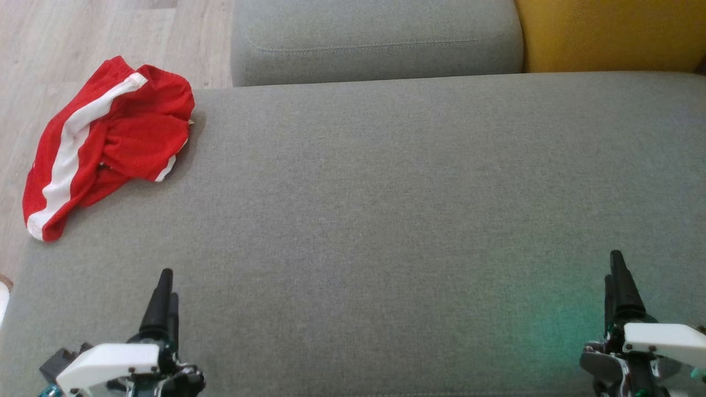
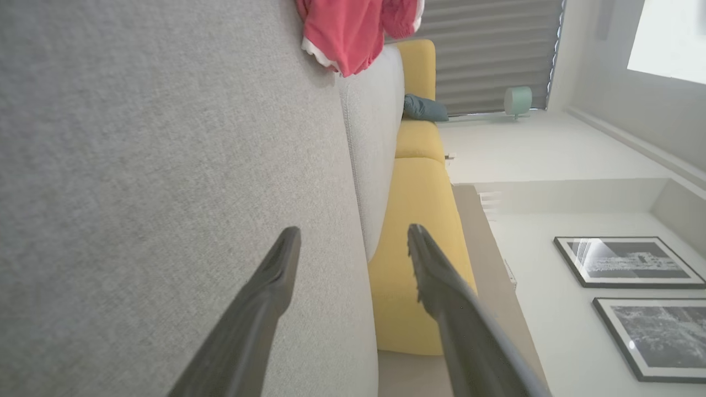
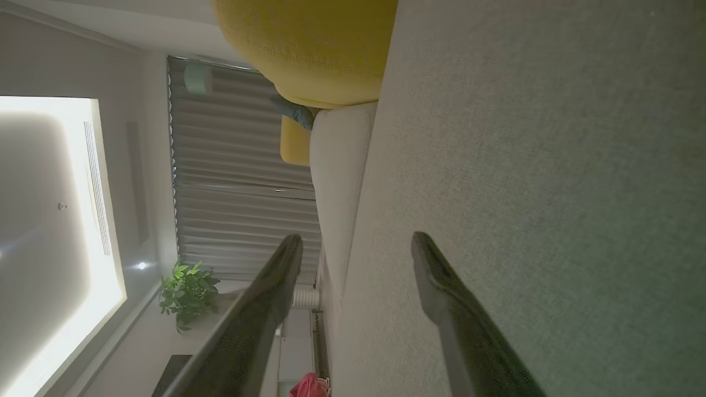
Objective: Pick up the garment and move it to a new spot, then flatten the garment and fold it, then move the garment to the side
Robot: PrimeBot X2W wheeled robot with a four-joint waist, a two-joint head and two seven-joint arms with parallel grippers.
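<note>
Head view: garment [image 1: 105, 143], red with white stripes, crumpled at far left corner of grey cushion [image 1: 386, 220]; left gripper [image 1: 168, 284] and right gripper [image 1: 613, 267] low, well apart from it.
Left wrist view: fingers spread, holding nothing.
Right wrist view: fingers spread, holding nothing.

Grey sofa [image 1: 386, 220], yellow cushion [image 1: 606, 33], wooden floor [image 1: 55, 44].

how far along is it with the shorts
Done: nothing yet. The red shorts lie crumpled at the far left corner of the grey cushion, neither flattened nor folded. In hand: nothing; the left gripper and right gripper are both open and empty, well short of the shorts. Left: picking up, moving, flattening, folding and setting aside.
</note>
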